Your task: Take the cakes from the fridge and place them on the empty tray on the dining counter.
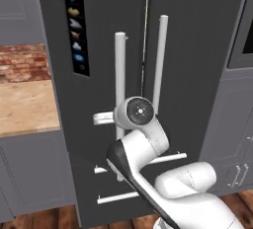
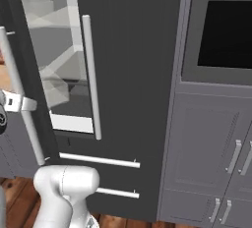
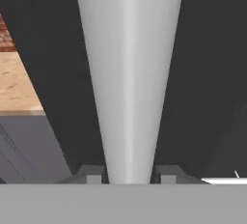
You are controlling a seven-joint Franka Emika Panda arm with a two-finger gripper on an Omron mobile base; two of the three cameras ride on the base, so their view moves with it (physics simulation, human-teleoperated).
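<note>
The fridge (image 1: 104,25) is a tall dark grey appliance with a strip of coloured icons and long white bar handles. My gripper (image 1: 105,118) reaches in from the right at mid height of the left door handle (image 1: 120,65). In the hand view the handle (image 3: 129,73) runs straight up between my fingertips (image 3: 94,175), which press against its two sides. From the right base view the gripper (image 2: 17,104) sits on the same bar (image 2: 22,109), and a pale patch of white interior shelves (image 2: 54,65) shows beside the right handle (image 2: 92,74). The cakes are hidden; the tray and the dining counter are out of view.
A wood-topped counter (image 1: 24,104) with a brick wall (image 1: 22,62) behind it lies left of the fridge. Grey cabinets (image 2: 211,163) and a black oven window (image 2: 226,35) stand to the right. Two drawer bars (image 2: 98,159) cross the fridge's lower front above the wooden floor.
</note>
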